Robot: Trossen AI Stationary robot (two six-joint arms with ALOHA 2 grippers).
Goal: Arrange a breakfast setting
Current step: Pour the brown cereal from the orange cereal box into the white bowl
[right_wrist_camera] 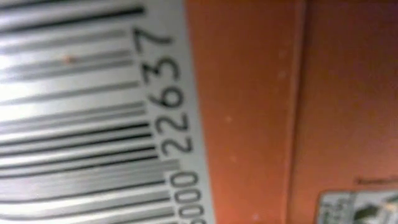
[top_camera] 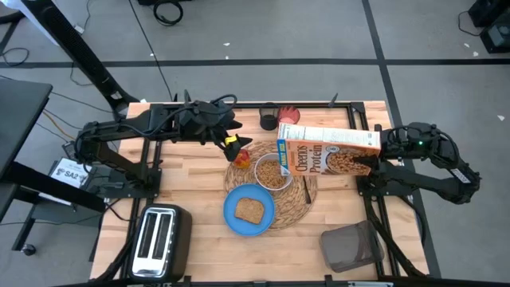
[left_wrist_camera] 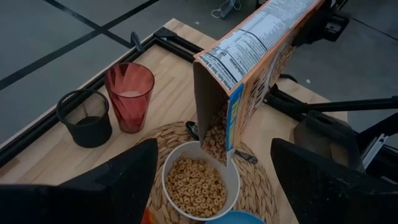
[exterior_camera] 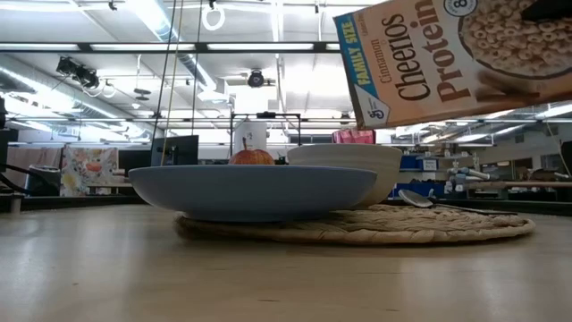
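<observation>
The orange Cheerios box [top_camera: 328, 151] hangs tilted over the white bowl [top_camera: 272, 172], its open end [left_wrist_camera: 214, 106] down, with no cereal falling into the bowl [left_wrist_camera: 199, 186]. My right gripper [top_camera: 378, 148] is shut on the box's closed end. The bowl, the blue plate [top_camera: 231, 214] with the toast slice [top_camera: 250, 210] and the metal spoon [top_camera: 307, 188] rest on the round straw placemat [top_camera: 293, 209]. The red-yellow apple [top_camera: 241, 158] sits at the mat's far left. My left gripper [top_camera: 232, 141] hovers open well above the apple. The red cup [top_camera: 290, 115] stands at the far edge. My right gripper holds the Cheerios box at its closed bottom end [top_camera: 371, 147], reaching in level from the table's right. The right wrist view shows only the barcode panel [right_wrist_camera: 93, 124], so the fingers' hold is hidden. The box is lifted clear and slants with its open end low over the bowl.
A small black holder cup [top_camera: 268, 120] stands beside the red cup. A silver two-slot toaster [top_camera: 159, 237] sits at the near left corner and a dark grey container [top_camera: 351, 247] at the near right. Bare wood lies along the left and near sides of the mat.
</observation>
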